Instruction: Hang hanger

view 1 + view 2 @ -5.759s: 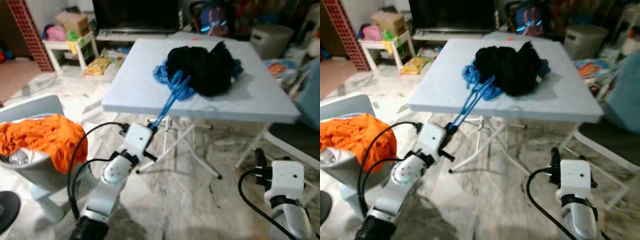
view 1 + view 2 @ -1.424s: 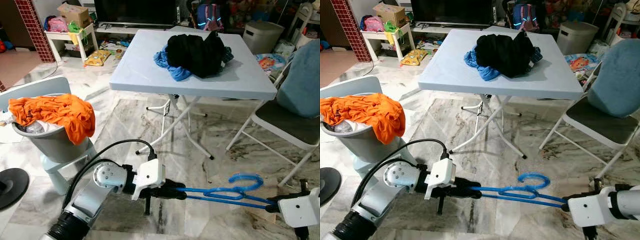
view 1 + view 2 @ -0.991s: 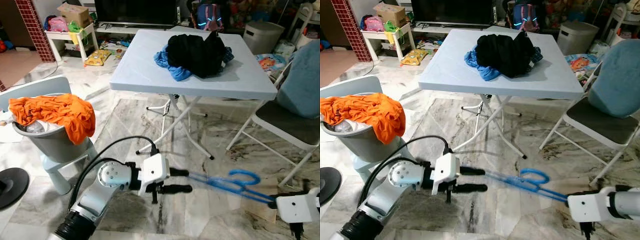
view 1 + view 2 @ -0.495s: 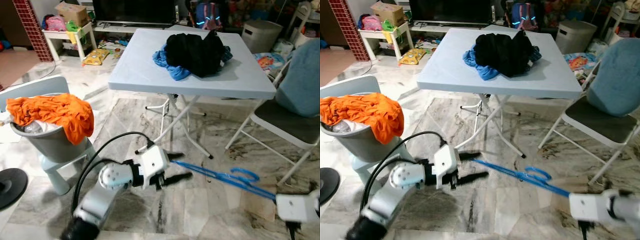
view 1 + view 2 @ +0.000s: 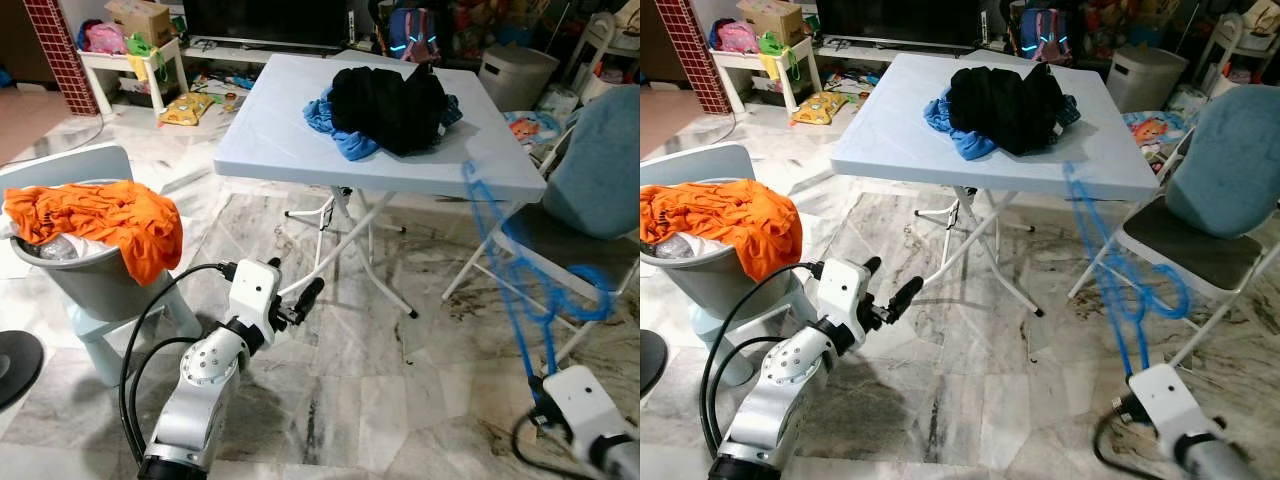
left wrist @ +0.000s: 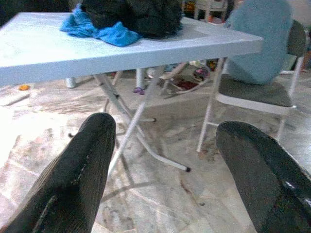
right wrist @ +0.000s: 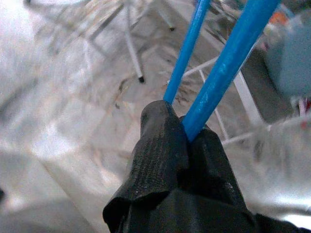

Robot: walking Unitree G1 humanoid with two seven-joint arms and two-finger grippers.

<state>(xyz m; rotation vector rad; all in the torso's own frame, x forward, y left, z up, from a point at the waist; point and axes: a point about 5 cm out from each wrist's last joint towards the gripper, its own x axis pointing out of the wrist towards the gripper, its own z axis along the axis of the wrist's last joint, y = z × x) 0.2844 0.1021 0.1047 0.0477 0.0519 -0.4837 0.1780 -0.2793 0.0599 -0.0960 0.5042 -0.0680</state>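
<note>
Now the right gripper [image 7: 187,133] has its jaws clamped on the blue plastic hanger [image 5: 520,290] rising above them; the left gripper [image 6: 165,160] is open, empty. Carry the hanger steadily, hook out to the side.

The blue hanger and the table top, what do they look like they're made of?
The blue hanger looks like smooth moulded plastic: uniform bright colour, rounded bars with a soft sheen, pinched in the right gripper. The table top seems matte pale plastic or laminate, with a thick even edge on thin white metal-looking folding legs.
</note>
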